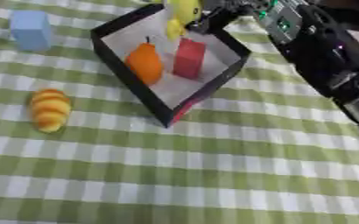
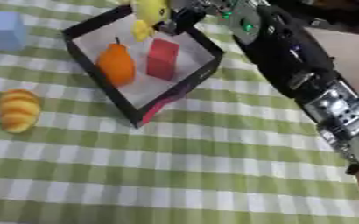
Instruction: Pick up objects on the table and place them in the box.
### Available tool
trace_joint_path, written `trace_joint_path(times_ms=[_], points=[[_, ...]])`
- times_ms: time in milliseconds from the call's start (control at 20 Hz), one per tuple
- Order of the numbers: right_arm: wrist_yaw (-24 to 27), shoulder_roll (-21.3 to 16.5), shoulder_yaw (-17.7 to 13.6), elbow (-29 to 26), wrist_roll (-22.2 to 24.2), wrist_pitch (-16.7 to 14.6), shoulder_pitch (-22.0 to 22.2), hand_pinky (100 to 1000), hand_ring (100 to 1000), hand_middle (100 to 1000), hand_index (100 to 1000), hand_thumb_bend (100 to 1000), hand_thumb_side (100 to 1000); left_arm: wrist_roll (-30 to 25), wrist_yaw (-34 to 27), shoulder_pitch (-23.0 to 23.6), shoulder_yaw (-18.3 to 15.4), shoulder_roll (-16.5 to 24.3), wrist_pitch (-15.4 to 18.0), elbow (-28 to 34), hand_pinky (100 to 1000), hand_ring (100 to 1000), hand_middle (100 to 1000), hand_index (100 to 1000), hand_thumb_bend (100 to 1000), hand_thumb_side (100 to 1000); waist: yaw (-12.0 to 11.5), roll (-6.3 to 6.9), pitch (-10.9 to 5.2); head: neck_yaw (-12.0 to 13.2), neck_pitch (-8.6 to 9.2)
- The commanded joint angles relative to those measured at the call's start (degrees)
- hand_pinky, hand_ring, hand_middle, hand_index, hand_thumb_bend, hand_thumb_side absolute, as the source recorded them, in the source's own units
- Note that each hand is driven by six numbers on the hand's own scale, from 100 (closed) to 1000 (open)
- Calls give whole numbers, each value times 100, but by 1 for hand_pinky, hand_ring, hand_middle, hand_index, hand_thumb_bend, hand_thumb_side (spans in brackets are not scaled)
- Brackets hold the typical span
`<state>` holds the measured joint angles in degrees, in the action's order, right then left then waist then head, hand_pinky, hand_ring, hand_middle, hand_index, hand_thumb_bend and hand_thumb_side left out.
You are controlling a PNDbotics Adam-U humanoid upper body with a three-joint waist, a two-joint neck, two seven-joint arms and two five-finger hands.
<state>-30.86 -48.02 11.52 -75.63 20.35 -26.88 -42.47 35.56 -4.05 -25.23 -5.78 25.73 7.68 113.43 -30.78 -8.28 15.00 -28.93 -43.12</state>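
A desk (image 1: 213, 175) covered in a green and white checked cloth holds five small toy-like things and one box. At the far left edge sits one pale blue cube (image 1: 31, 29), smooth and matte. Nearer, by the left edge, lies one croissant-shaped piece (image 1: 49, 109), yellow-orange with rounded ridges. Toward the far middle of the desk stands one shallow square box (image 1: 129, 74) with thin black walls and a pale floor, turned so a corner points toward the near edge; a strip of red shows at that corner. Inside it are two things just beside each other: one orange pear-shaped fruit (image 1: 145, 63) with a dark stem, and one red rectangular block (image 1: 188, 58) standing upright. Over the box's far corner hangs one glossy yellow object (image 1: 181, 15), rounded in shape, held by the right hand (image 1: 213, 15), whose fingers seem curled round it. The black arm, with a green panel, runs to the right edge.
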Motion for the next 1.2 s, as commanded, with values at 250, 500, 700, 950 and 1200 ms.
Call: trace_joint_path(times_ms=[250,500,700,950,1200], points=[[-348,-77,1,-28,309,-170,-46,730,733,720,828,141,271,-43,-35,-72,-10,138,-16,116,782,761,842,778,417,453,5,-43,4,-79,51],[-520,-89,7,-99,555,-294,-4,749,762,749,845,177,309,-51,-47,-62,-10,133,-24,116,782,761,842,778,416,455,24,-36,13,-177,21],[-597,-100,-21,-90,739,-342,18,778,824,815,888,213,318,-56,-54,-48,-11,130,-31,116,781,760,842,778,416,456,39,-20,21,-255,-5],[-578,-156,-89,-154,905,-321,42,891,920,898,970,425,445,-72,-67,-25,-7,122,-49,116,781,760,843,780,418,457,65,2,14,-229,1],[-549,-183,-163,-147,925,-144,71,911,925,920,1000,399,562,-88,-66,-9,-11,124,-58,116,782,761,844,781,421,455,84,26,-9,-224,22]])
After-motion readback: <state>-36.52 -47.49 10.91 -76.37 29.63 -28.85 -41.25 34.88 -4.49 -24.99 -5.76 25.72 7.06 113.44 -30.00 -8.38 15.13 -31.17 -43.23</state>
